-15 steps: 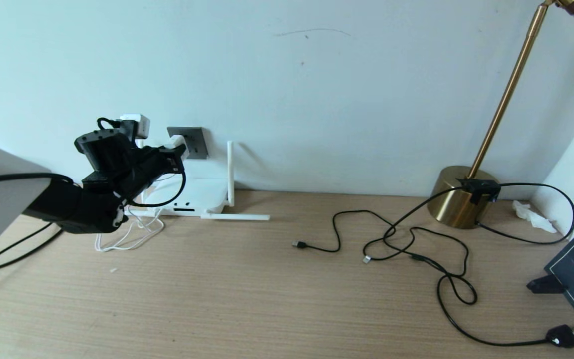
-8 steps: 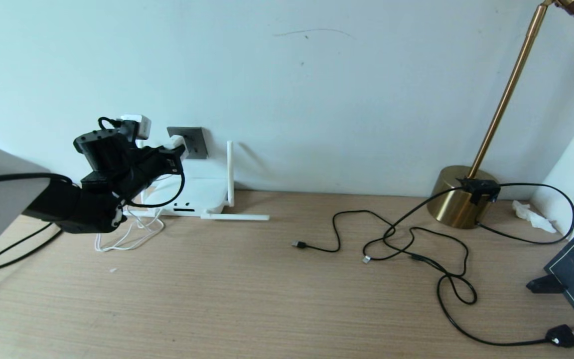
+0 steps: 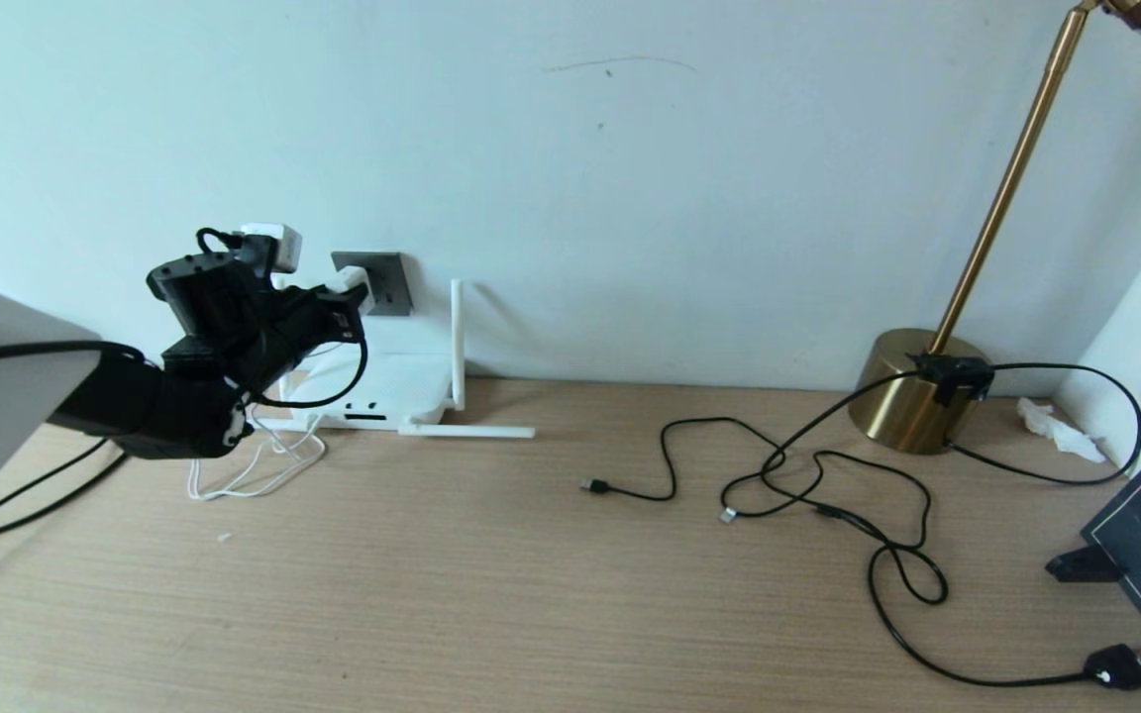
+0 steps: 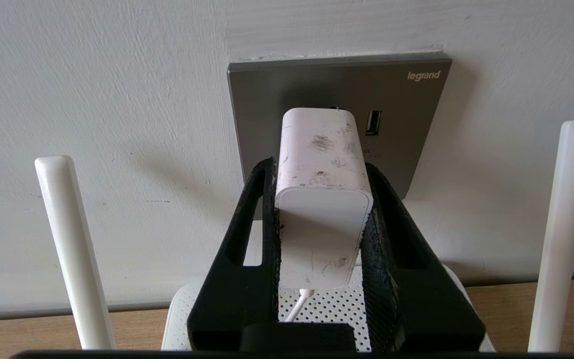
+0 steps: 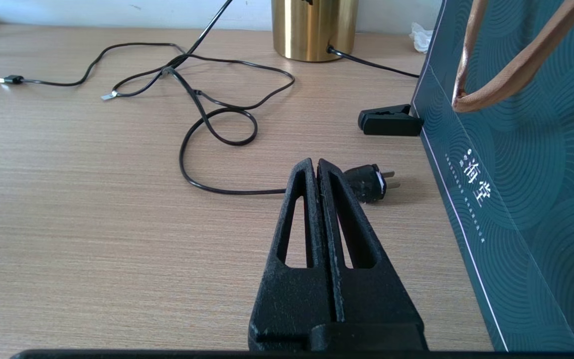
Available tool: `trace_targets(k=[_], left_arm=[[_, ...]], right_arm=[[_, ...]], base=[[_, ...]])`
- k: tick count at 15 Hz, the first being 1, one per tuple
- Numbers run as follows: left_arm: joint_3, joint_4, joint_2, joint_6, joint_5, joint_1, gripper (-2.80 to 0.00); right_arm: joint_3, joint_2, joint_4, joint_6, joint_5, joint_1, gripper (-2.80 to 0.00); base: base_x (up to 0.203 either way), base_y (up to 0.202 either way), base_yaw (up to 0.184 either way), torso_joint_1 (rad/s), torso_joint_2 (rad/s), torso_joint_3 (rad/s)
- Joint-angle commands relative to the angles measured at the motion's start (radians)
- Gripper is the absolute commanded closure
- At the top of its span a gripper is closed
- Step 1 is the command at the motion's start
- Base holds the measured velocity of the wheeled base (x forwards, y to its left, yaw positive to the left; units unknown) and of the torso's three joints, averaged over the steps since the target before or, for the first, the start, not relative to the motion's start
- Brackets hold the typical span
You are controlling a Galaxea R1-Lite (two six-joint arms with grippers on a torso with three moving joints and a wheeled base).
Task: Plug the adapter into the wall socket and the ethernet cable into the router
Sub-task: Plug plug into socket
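Left gripper point(image 4: 319, 184) grips the adapter point(image 4: 323, 164) against the wall socket point(image 4: 411, 124) above the router point(image 4: 317, 309); recommend pressing squarely before release; right gripper point(image 5: 316, 172) clenched empty.

The surface point(image 3: 491, 594) is pale wood grain, running back to the wall. At its back left lies the router point(image 3: 387, 391), with a loose white cord point(image 3: 254, 475) coiled just beside it. Black cables point(image 3: 828, 495) loop across the right half, near a brass lamp base point(image 3: 912, 391). A crumpled white scrap point(image 3: 1056, 428), perhaps tissue, lies in the far right corner beside a dark bag point(image 5: 526, 174).
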Motion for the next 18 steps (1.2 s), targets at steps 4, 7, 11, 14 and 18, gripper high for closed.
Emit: trace_targets(k=[4, 7, 11, 14, 18], left_arm=[[-0.001, -0.006, 0.003, -0.036, -0.001, -0.011, 0.00], [0.001, -0.009, 0.016, -0.041, 0.005, -0.016, 0.00], [0.004, -0.005, 0.019, -0.104, 0.024, -0.024, 0.00], [0.004, -0.004, 0.026, -0.104, 0.029, -0.023, 0.00], [-0.001, -0.003, 0.033, -0.104, 0.029, -0.024, 0.00]], right_arm=[[0.011, 0.000, 0.000, 0.000, 0.000, 0.000, 0.00], [0.011, 0.000, 0.000, 0.000, 0.000, 0.000, 0.00], [0.011, 0.000, 0.000, 0.000, 0.000, 0.000, 0.00], [0.011, 0.000, 0.000, 0.000, 0.000, 0.000, 0.00], [0.011, 0.000, -0.001, 0.000, 0.000, 0.000, 0.00]], base=[[0.000, 0.000, 0.000, 0.000, 0.00, 0.000], [0.000, 0.000, 0.000, 0.000, 0.00, 0.000], [0.000, 0.000, 0.000, 0.000, 0.00, 0.000], [0.000, 0.000, 0.000, 0.000, 0.00, 0.000], [0.000, 0.000, 0.000, 0.000, 0.00, 0.000]])
